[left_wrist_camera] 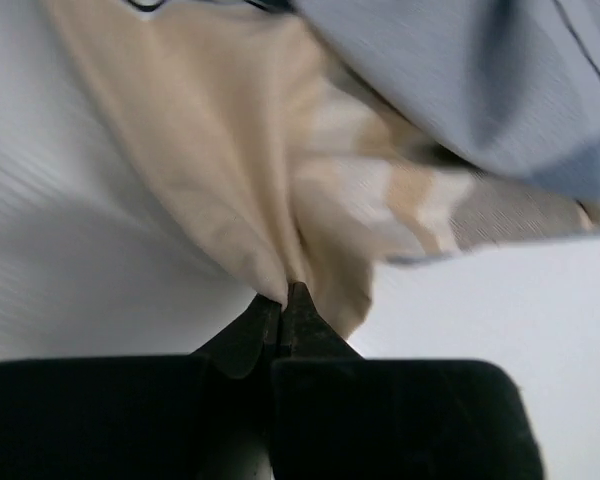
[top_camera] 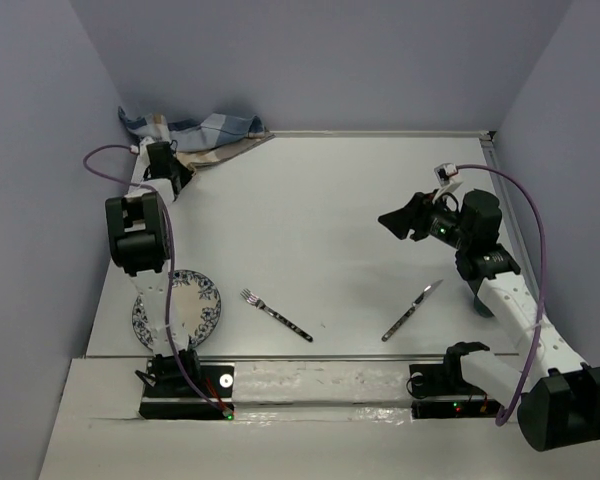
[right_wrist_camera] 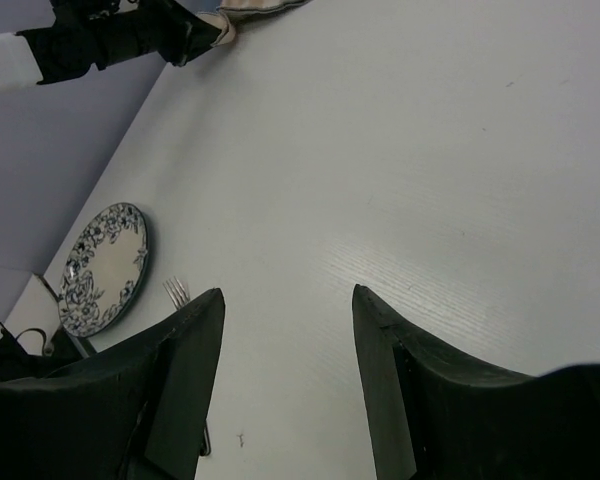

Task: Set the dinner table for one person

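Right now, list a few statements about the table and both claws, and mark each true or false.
1. The left claw is shut on the plaid cloth. True.
2. The fork lies between the plate and the knife. True.
3. The right claw grips the knife. False: it is open and empty; the knife lies on the dinner table.
4. The plate sits in the far right corner. False: it is near the left arm's base.

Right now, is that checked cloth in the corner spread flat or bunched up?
Bunched up. The plaid cloth lies in rumpled folds at the far left corner, and the left gripper is shut on a tan fold.
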Robot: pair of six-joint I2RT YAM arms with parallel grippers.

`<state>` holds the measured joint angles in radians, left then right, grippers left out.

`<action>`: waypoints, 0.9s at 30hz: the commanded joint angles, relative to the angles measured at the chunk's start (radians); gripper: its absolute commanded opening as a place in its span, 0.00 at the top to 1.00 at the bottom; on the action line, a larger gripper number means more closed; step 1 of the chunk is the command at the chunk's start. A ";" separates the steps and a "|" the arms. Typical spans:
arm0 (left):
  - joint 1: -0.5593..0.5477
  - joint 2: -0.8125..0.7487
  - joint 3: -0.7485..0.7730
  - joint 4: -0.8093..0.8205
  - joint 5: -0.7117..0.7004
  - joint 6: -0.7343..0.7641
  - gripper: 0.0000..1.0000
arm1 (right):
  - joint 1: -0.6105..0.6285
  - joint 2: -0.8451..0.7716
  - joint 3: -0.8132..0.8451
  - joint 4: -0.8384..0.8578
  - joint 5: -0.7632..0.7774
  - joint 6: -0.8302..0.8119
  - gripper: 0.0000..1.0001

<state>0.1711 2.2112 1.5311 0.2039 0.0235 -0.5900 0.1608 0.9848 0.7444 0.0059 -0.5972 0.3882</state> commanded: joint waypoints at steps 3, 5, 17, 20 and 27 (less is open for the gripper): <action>-0.289 -0.199 -0.129 0.212 0.070 -0.074 1.00 | 0.009 -0.005 0.042 -0.001 0.056 -0.026 0.41; -0.393 -0.217 -0.170 0.253 0.050 -0.097 1.00 | 0.009 -0.003 0.041 -0.003 0.091 -0.025 0.40; -0.771 -0.223 -0.227 0.312 -0.097 -0.145 0.36 | 0.009 0.008 0.042 -0.060 0.252 -0.038 0.41; -0.788 -0.284 -0.230 0.276 -0.143 -0.061 0.22 | 0.009 0.012 0.041 -0.063 0.270 -0.040 0.41; -0.786 -0.550 -0.357 0.207 -0.319 0.102 0.25 | 0.009 0.054 0.049 -0.061 0.263 -0.035 0.44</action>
<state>-0.6235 1.8580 1.2232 0.3851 -0.1440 -0.5934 0.1650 1.0206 0.7452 -0.0681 -0.3485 0.3653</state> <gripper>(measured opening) 0.767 0.575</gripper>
